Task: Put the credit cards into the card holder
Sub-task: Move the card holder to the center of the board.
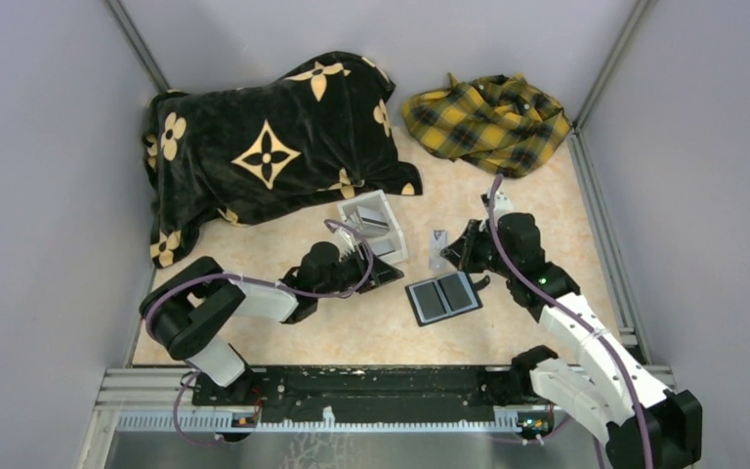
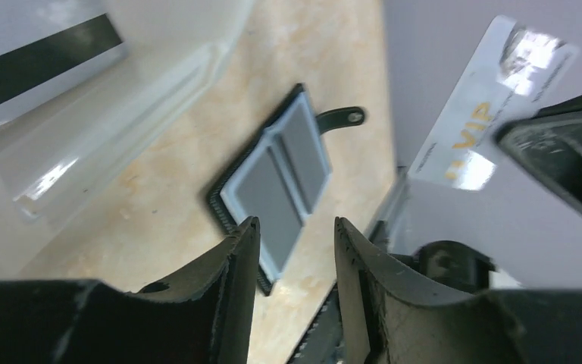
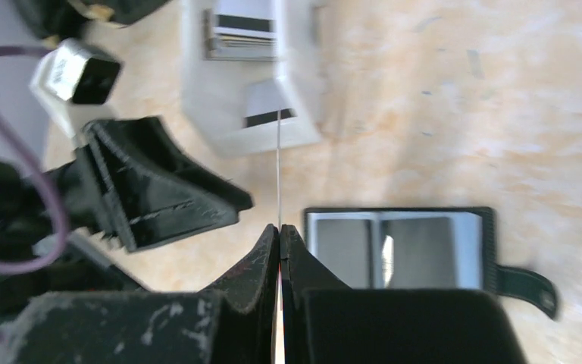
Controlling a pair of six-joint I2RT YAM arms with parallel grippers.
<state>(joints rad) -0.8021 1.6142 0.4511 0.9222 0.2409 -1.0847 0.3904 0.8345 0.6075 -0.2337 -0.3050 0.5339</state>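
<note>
Lying open, black card holder (image 1: pixel 443 297), grey inside

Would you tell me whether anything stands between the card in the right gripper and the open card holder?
Nothing visible does. The right gripper pinches the VIP card beside the card holder, whose grey slots lie bare. The left gripper sits on the card's other side, near the white box.

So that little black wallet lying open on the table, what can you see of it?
The card holder is a small black bifold lying opened flat on the beige table, inside up. Two grey panels sit side by side within a black ribbed border, and a short black strap with a round snap sticks out from one edge. It looks like fabric or leather. Only the table seems to touch it.
</note>
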